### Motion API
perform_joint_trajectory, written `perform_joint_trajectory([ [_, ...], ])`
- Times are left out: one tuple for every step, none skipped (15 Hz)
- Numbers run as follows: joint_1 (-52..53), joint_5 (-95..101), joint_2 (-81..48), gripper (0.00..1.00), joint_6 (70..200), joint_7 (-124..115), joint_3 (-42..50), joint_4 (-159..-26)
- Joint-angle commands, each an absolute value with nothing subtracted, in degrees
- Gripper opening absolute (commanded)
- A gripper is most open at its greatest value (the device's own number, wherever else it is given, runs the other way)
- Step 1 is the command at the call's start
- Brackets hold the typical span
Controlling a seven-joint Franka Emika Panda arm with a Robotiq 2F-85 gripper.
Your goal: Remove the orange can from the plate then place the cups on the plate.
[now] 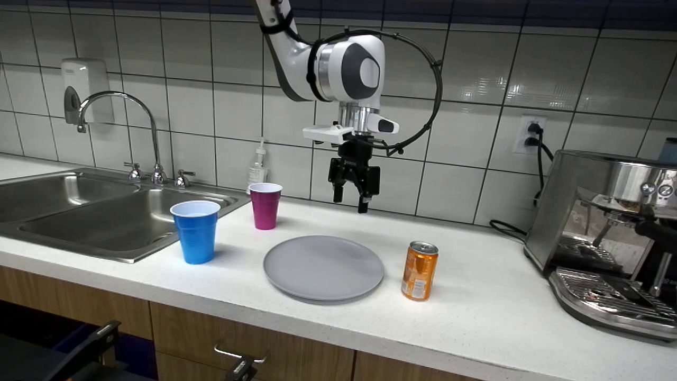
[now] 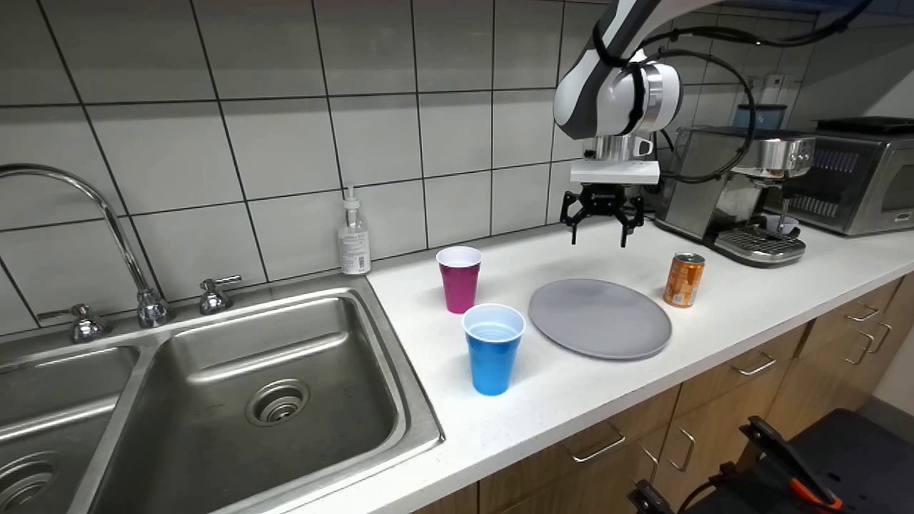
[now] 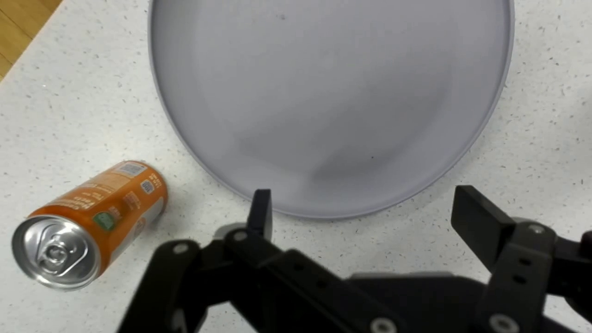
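Observation:
The grey plate (image 1: 323, 267) lies bare on the counter in both exterior views (image 2: 600, 318) and fills the upper wrist view (image 3: 330, 92). The orange can (image 1: 420, 271) stands upright on the counter beside the plate, apart from it; it also shows in an exterior view (image 2: 684, 280) and at left in the wrist view (image 3: 101, 208). The blue cup (image 1: 197, 233) (image 2: 493, 350) and the magenta cup (image 1: 265, 206) (image 2: 459, 280) stand upright on the counter on the plate's sink side. My gripper (image 1: 350, 205) (image 2: 598, 239) (image 3: 363, 199) is open and empty, raised above the counter behind the plate.
A steel sink (image 2: 285, 378) with a faucet (image 1: 153, 127) lies beyond the cups. A soap bottle (image 2: 354, 239) stands by the tiled wall. A coffee machine (image 1: 608, 233) stands past the can, with a toaster oven (image 2: 857, 178) beyond it. The counter's front edge runs near the plate.

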State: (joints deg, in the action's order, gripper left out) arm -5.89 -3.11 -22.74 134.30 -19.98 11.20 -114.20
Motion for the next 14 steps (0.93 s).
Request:
perform_joint_trajectory([
  [-6.06,-3.03,-22.75,1.00,134.11,-19.99,11.06,-114.04],
  [-6.35,-3.51,-22.99,1.00,133.70,-19.03,10.70,-113.50],
  [-6.47,-4.00,-23.02,1.00,133.97,-18.86,10.48,-113.38],
  [-6.48,-4.19,-22.95,1.00,134.21,-18.58,10.30,-113.34],
  [-6.52,-4.49,-22.92,1.00,134.07,-18.20,10.03,-113.21],
  [-6.44,-4.76,-22.95,1.00,134.18,-18.08,9.74,-113.16],
  [-6.35,-5.04,-22.99,1.00,134.30,-17.87,9.42,-113.16],
  [-6.22,-5.22,-23.02,1.00,134.26,-17.76,9.11,-113.11],
  [-6.01,-5.49,-22.99,1.00,134.66,-17.60,8.69,-113.20],
  [-5.87,-5.95,-23.02,1.00,134.92,-17.41,8.20,-113.20],
  [-5.72,-6.62,-23.13,1.00,135.26,-17.30,7.63,-113.21],
  [-5.59,-7.36,-23.31,1.00,135.32,-17.27,7.03,-113.13],
  [-5.31,-7.76,-23.41,1.00,135.30,-17.49,6.63,-113.02],
  [-5.13,-8.26,-23.46,1.00,135.37,-17.31,6.16,-113.00],
])
